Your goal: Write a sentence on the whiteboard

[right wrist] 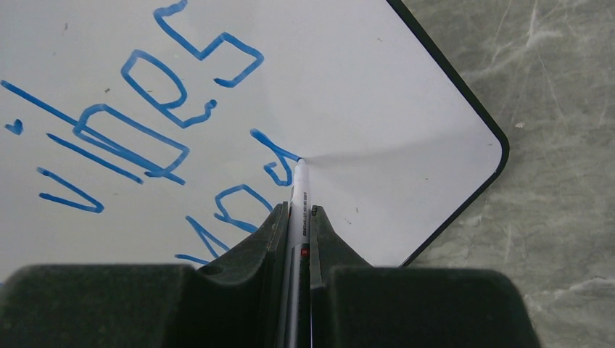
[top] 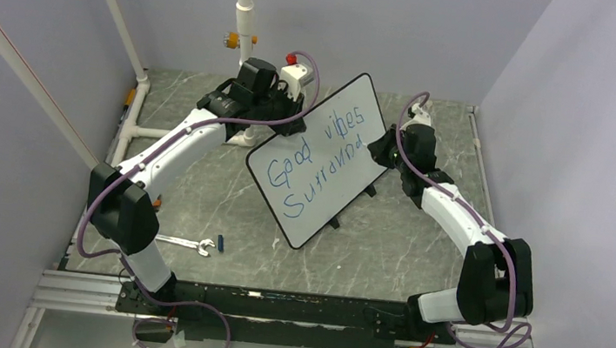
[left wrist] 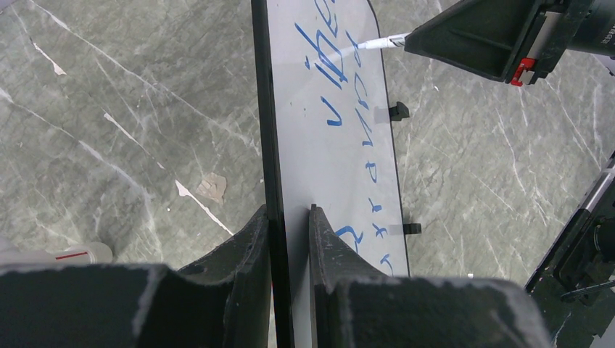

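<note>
The whiteboard (top: 323, 206) stands tilted up off the table at the middle. On it is the sentence (top: 316, 153) in blue: "Good vibes" with a second scrawled line beneath. My left gripper (top: 287, 112) is shut on the board's upper left edge; in the left wrist view its jaws (left wrist: 289, 212) pinch the black frame of the whiteboard (left wrist: 304, 109). My right gripper (top: 382, 147) is shut on a white marker (right wrist: 299, 188), whose tip touches the whiteboard (right wrist: 377, 87) at the end of the second line of lettering (right wrist: 145, 123). The marker (left wrist: 384, 42) also shows in the left wrist view.
A wrench (top: 187, 243) and a small blue cap (top: 221, 243) lie on the marble table at the near left. A white pipe frame (top: 244, 9) stands behind the board. Walls close in both sides.
</note>
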